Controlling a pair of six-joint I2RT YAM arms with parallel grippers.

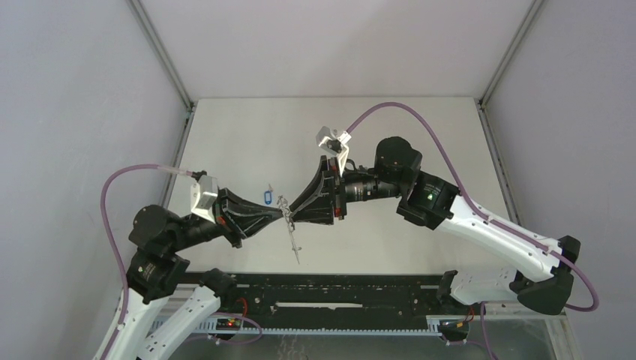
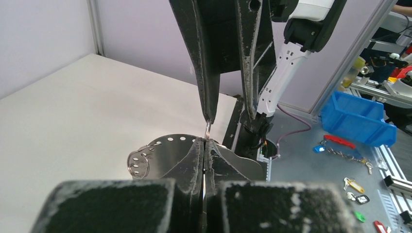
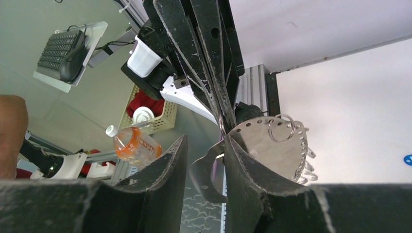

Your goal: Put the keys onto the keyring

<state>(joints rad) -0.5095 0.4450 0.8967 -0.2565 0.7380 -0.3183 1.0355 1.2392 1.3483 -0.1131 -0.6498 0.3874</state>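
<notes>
Two grippers meet tip to tip in the top view: left gripper (image 1: 283,215) and right gripper (image 1: 291,218). The keyring (image 1: 293,236) hangs between them, long axis toward the near edge. A blue-headed key (image 1: 266,196) lies on the table (image 1: 390,135) just beyond, nearer the left gripper.

Left wrist: left jaws clenched on the keyring, one right fingertip (image 2: 208,99) touching its small ring (image 2: 208,130).

Right wrist: right jaws parted, empty. No writing legible.

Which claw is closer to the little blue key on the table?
Left. From above, the blue key lies right beside the left claw, on its far side. The right claw sits on the other side of the keyring, farther away.
</notes>
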